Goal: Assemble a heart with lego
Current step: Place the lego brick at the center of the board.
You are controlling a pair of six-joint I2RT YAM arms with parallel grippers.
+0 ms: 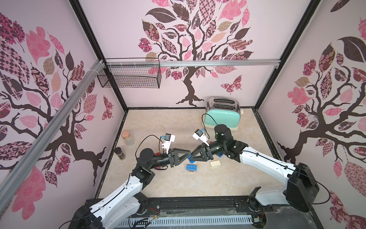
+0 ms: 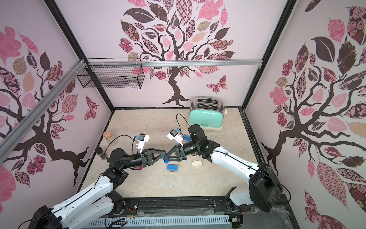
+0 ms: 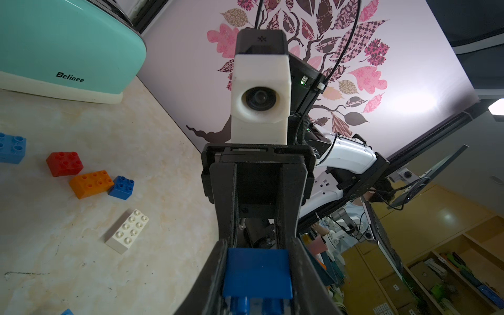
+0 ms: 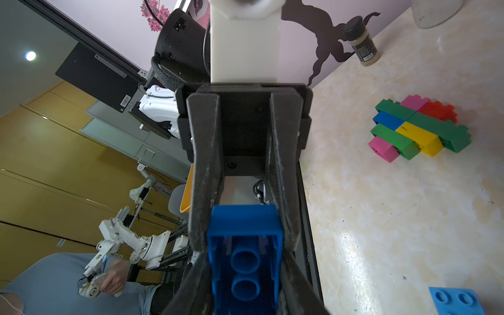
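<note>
Tabletop (image 1: pixel 178 182), pale marble pattern: mint toaster (image 1: pixel 222 118) at the back edge toward the right corner; cork-lidded glass jar (image 1: pixel 127 137) and dark-capped spice jar (image 1: pixel 120 153) along the left edge. Mid-tabletop, light blue brick (image 1: pixel 191 167) and cream brick (image 1: pixel 215 163) lie near each other, apart, studs up. Wrist views add red brick (image 3: pixel 65 163), orange brick (image 3: pixel 91 183) touching small blue brick (image 3: pixel 122 187), and a flat multicoloured brick assembly (image 4: pixel 417 128).

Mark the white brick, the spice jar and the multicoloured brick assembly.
white brick (image 3: pixel 127 231): left wrist view, studded top face.
spice jar (image 4: pixel 363 49): right wrist view, labelled body.
multicoloured brick assembly (image 4: pixel 421 136): right wrist view, its yellow brick.
</note>
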